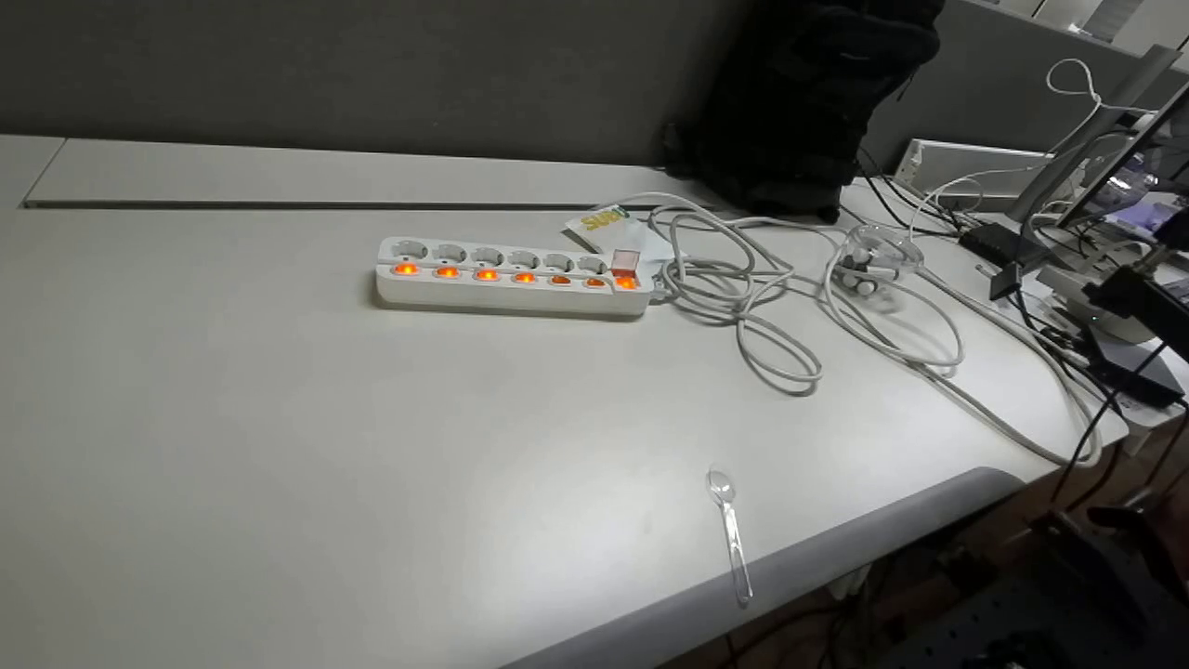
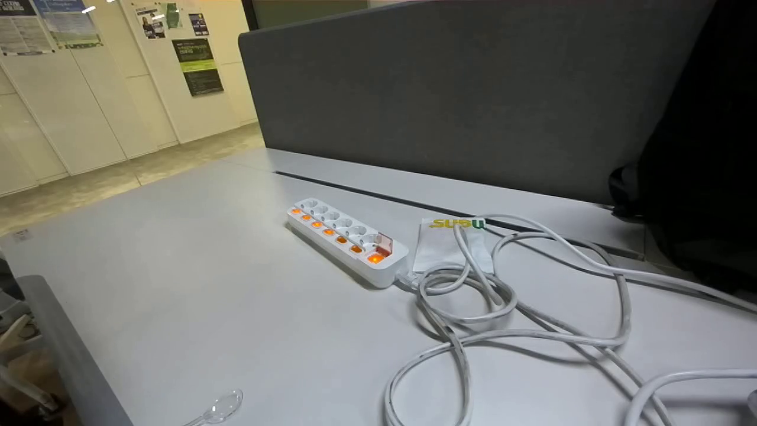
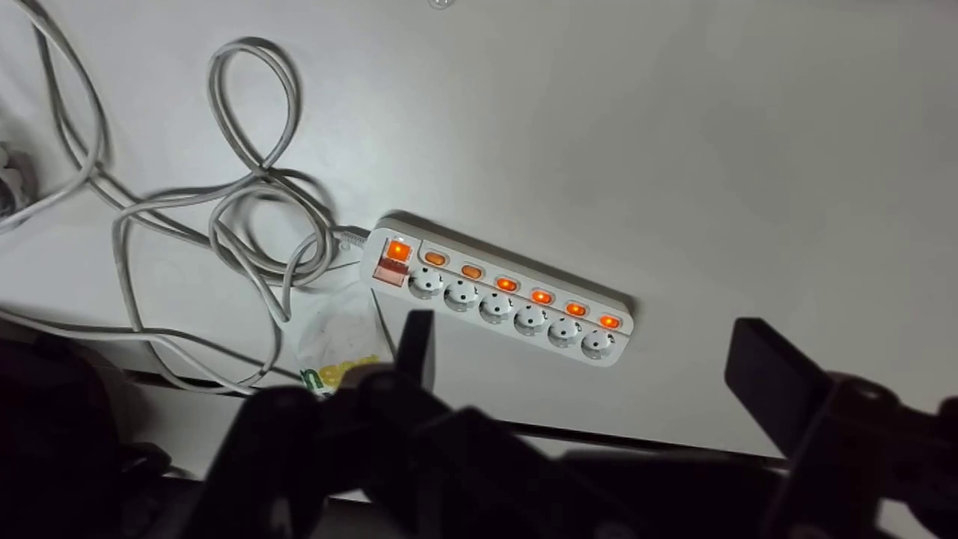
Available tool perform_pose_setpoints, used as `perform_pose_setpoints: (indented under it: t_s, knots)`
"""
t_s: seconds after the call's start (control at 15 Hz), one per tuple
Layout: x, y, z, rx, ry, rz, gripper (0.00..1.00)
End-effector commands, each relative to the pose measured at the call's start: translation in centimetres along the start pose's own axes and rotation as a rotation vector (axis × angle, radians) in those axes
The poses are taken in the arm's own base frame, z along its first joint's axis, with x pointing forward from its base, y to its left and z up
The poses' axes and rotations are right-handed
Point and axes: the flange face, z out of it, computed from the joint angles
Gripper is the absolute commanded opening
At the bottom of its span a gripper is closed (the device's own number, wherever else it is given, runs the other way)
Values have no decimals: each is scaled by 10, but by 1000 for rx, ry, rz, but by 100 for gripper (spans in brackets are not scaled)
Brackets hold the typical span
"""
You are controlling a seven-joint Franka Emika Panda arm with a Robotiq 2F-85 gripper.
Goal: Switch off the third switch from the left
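A white power strip [image 1: 511, 297] lies on the table with a row of orange switches beside its sockets. It also shows in an exterior view [image 2: 331, 244] and in the wrist view [image 3: 516, 318]. The third switch from the left [image 1: 487, 274] glows orange; it also glows in an exterior view [image 2: 317, 225]. Two small switches nearest the larger main switch [image 3: 399, 251] look dimmer; the others are lit. A clear reddish flap stands by the main switch. My gripper [image 3: 584, 327] is open and empty, its black fingers wide apart above the table by the strip. It is not in the exterior views.
Loops of white cable [image 1: 715, 279] lie at the strip's main-switch end, with a white packet [image 2: 452, 245] behind. A black backpack [image 1: 808, 102] stands against the grey partition [image 1: 372, 74]. A clear plastic spoon [image 1: 731, 534] lies at the table's front edge.
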Motion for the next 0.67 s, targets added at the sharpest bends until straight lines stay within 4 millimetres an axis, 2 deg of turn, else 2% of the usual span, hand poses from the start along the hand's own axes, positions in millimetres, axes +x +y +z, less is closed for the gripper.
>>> perform_pose_setpoints:
  t_s: [0.0,0.13,0.2,0.27,0.6]
  knots:
    - [31,-9,32,20,-13,10,100]
    - [49,-18,57,20,-9,14,100]
    - [57,-23,69,11,7,19,75]
    - [65,-28,81,6,15,20,74]
    - [95,-48,136,-29,68,124,38]
